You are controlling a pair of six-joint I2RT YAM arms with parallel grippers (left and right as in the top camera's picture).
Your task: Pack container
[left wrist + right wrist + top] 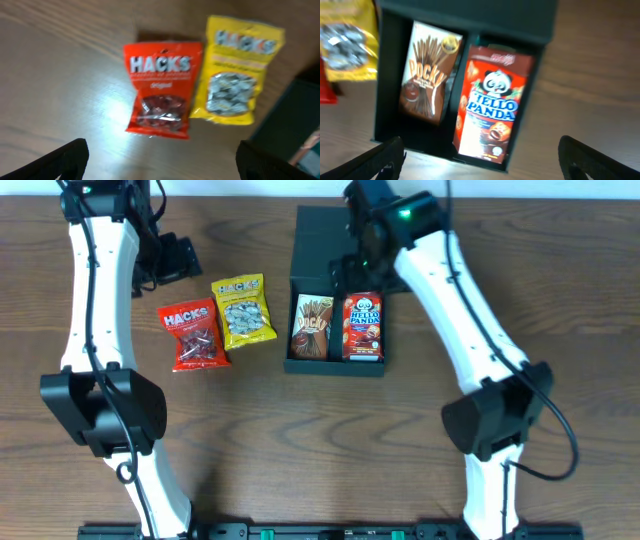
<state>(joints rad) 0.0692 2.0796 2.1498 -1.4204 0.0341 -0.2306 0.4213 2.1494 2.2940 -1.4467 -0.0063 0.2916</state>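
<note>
The dark teal container (pixel 334 366) stands open at mid-table, its flap lid (pixel 320 238) lying back. Inside are a brown Pocky box (pixel 312 326) and a red Hello Panda box (pixel 363 327), side by side. A red Hacks packet (pixel 195 334) and a yellow Hacks packet (pixel 243 310) lie on the table left of it. My left gripper (pixel 170 258) is open and empty, behind the packets; its view shows the red packet (pixel 161 90) and the yellow packet (pixel 237 70). My right gripper (pixel 355 265) is open and empty above the container's back; its view shows Pocky (pixel 430 70) and Hello Panda (pixel 492 102).
The wooden table (pixel 560 300) has bare surface right of the container and in front of it. The container's corner (pixel 292 115) shows at the right edge of the left wrist view. Both arm bases stand at the near edge.
</note>
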